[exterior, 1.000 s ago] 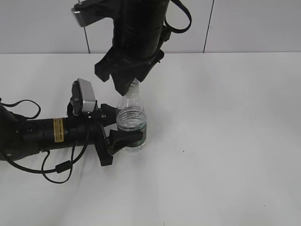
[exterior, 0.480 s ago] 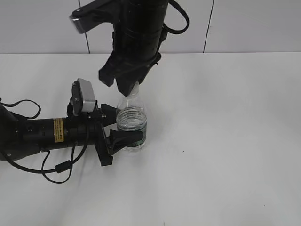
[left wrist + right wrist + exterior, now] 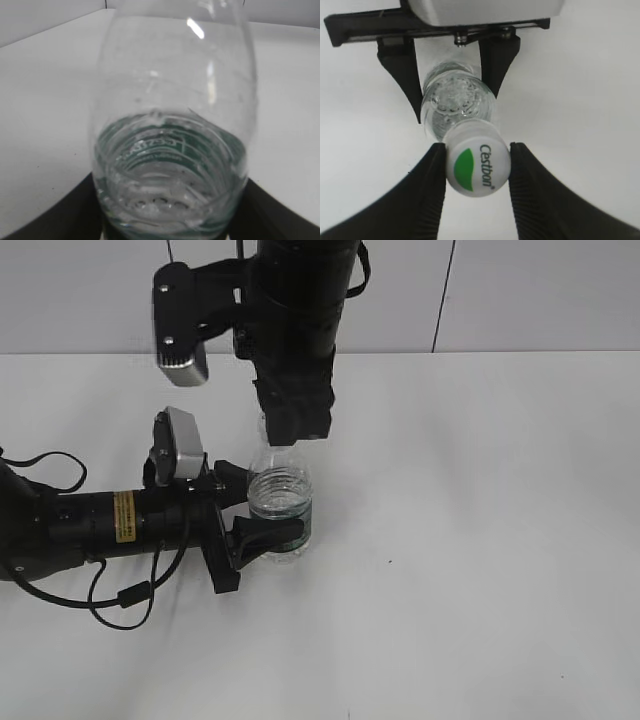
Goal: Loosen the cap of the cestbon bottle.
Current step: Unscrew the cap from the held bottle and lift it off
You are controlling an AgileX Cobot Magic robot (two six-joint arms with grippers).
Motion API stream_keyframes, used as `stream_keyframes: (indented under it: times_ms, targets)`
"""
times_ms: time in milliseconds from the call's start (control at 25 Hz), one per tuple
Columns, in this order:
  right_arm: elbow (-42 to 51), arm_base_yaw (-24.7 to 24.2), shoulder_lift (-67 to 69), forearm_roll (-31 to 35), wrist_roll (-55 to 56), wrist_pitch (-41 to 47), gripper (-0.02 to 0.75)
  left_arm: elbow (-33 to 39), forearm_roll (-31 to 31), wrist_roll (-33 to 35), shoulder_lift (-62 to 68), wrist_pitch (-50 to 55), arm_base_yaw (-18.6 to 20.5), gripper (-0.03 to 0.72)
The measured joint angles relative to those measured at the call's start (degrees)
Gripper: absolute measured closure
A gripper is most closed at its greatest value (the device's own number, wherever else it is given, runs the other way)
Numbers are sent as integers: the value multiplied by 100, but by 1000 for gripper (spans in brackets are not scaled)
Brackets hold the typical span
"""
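The cestbon bottle (image 3: 280,502) stands upright on the white table, clear and ribbed with a dark green label band. My left gripper (image 3: 258,510) is shut on its lower body from the left; the bottle fills the left wrist view (image 3: 170,150). My right gripper (image 3: 292,430) comes down from above and hides the cap in the exterior view. In the right wrist view the white cap (image 3: 477,165) with its green mark sits between the two black fingers (image 3: 477,162), which press on both its sides. The bottle body (image 3: 457,102) shows below the cap.
The white table (image 3: 480,540) stretches wide to the right and front of the bottle. The left arm and its cables (image 3: 90,535) lie along the table at the left. A tiled wall (image 3: 520,290) stands behind.
My right gripper has turned about its vertical axis over the bottle top; its wrist camera has swung round toward the front. The bottle and the left gripper have not moved.
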Motion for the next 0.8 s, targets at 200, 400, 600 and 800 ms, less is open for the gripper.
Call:
stream_keyframes:
  times_ms: [200, 400, 600, 800]
  targets:
    - [0, 0, -11, -18, -844, 10, 445, 0, 19, 5, 0, 0, 0, 274]
    - [0, 0, -16, -18, -980, 15, 445, -1, 54, 16, 0, 0, 0, 274]
    - [-61, 0, -16, -18, -1649, 63, 445, -6, 77, 16, 0, 0, 0, 274]
    - [-159, 0, -17, -24, -2352, 75, 445, -6, 83, -19, 0, 0, 0, 274]
